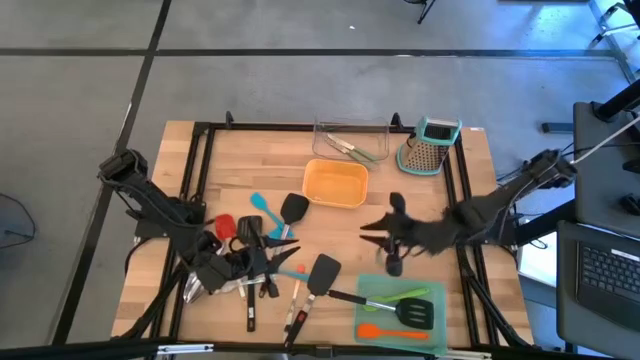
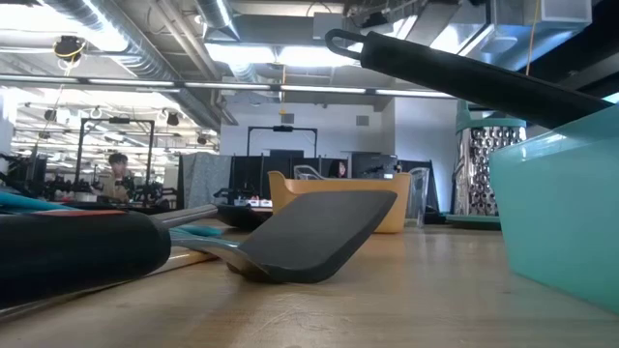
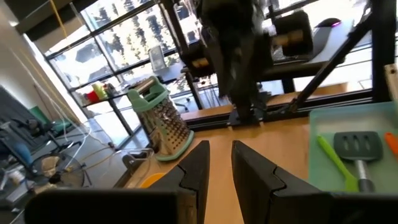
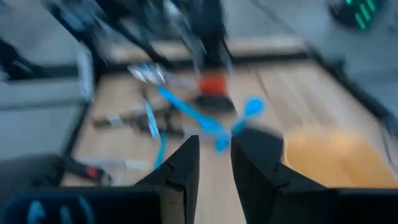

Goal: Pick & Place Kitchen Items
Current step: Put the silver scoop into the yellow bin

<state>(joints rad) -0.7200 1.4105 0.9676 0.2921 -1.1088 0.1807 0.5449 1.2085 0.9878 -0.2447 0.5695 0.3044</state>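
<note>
Several kitchen items lie heaped at the table's near left [image 1: 250, 270]: black spatulas [image 1: 293, 208], a teal spoon [image 1: 262, 205], a red tool [image 1: 224, 226]. Another black spatula [image 1: 322, 272] lies nearer the middle. My left gripper [image 1: 262, 262] [image 3: 219, 149] hovers over the heap and points level toward the right edge. Its fingers are a little apart with nothing between them. My right gripper [image 1: 365, 231] [image 4: 214, 140] is above the table's middle right and points left. It is blurred, its fingers slightly apart with bare table showing in the gap.
The teal tray [image 1: 372, 345] at the near right holds a green tool [image 1: 405, 296], a slotted black spatula [image 1: 415, 313] and an orange tool [image 1: 378, 330]. An orange tray [image 1: 335, 183], a clear tray [image 1: 350, 140] and a grater [image 1: 430, 145] stand farther back.
</note>
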